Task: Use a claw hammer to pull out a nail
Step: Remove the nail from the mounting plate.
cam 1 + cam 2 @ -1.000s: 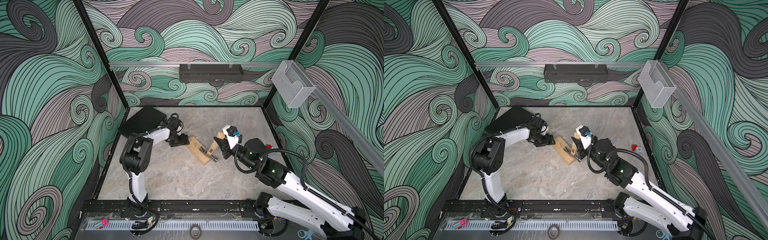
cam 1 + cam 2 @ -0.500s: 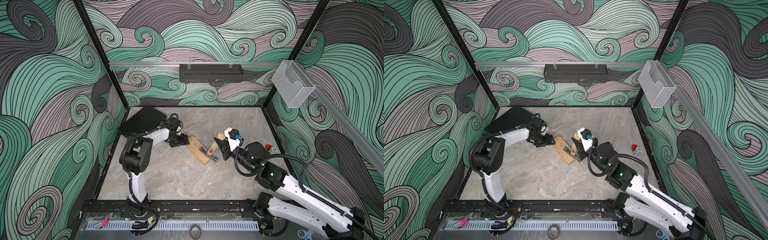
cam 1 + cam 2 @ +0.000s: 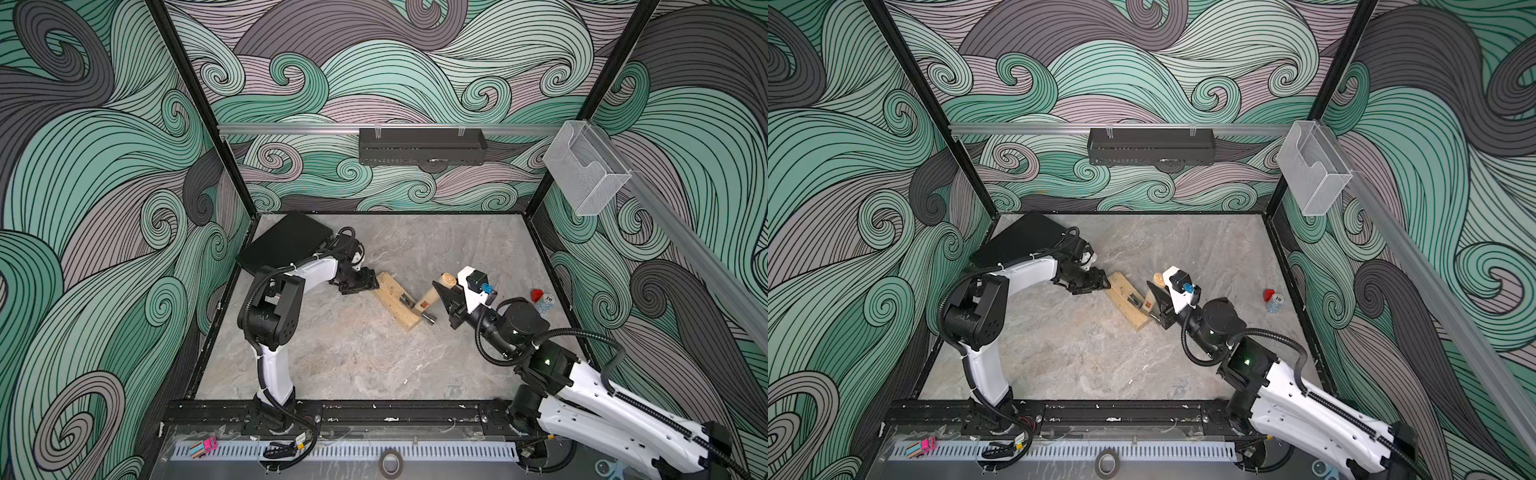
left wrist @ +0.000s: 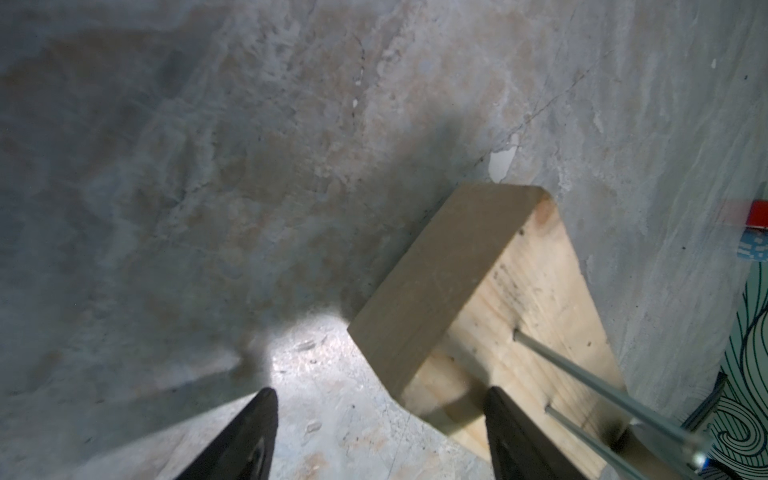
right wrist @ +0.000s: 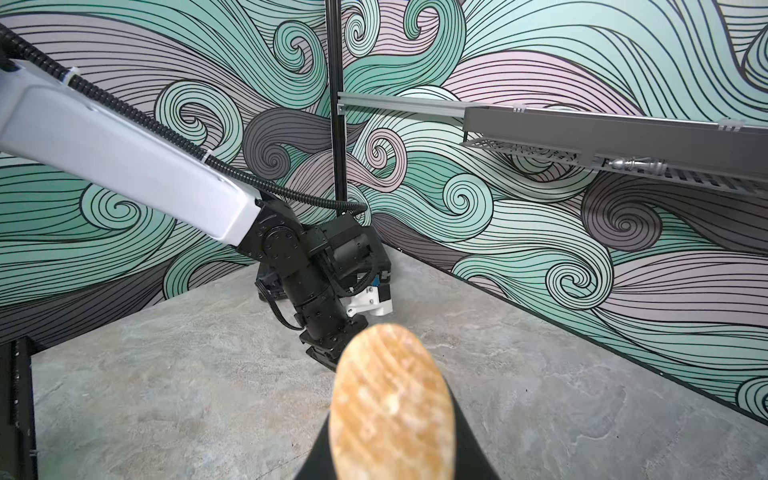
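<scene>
The claw hammer (image 3: 427, 300) stands steeply with its grey head and claw on a pale wooden block (image 3: 395, 305) at mid-table, also in a top view (image 3: 1127, 305). My right gripper (image 3: 444, 291) is shut on the wooden handle near its butt, whose round end (image 5: 390, 399) fills the right wrist view between the black fingers (image 5: 465, 449). My left gripper (image 3: 365, 283) is open at the block's far-left end. In the left wrist view one finger (image 4: 511, 436) lies over the block's top (image 4: 519, 291) and the other over the table. Two long nails (image 4: 573, 365) stick out of the block.
A black flat board (image 3: 286, 245) leans at the back left corner behind my left arm. Small red and blue objects (image 3: 540, 300) lie near the right wall. A black shelf (image 3: 422, 145) and a silver wire-mesh bin (image 3: 586, 170) hang on the walls.
My right arm has shifted slightly toward the front, tipping the hammer handle's end a little right. The left gripper has stayed at the block.
</scene>
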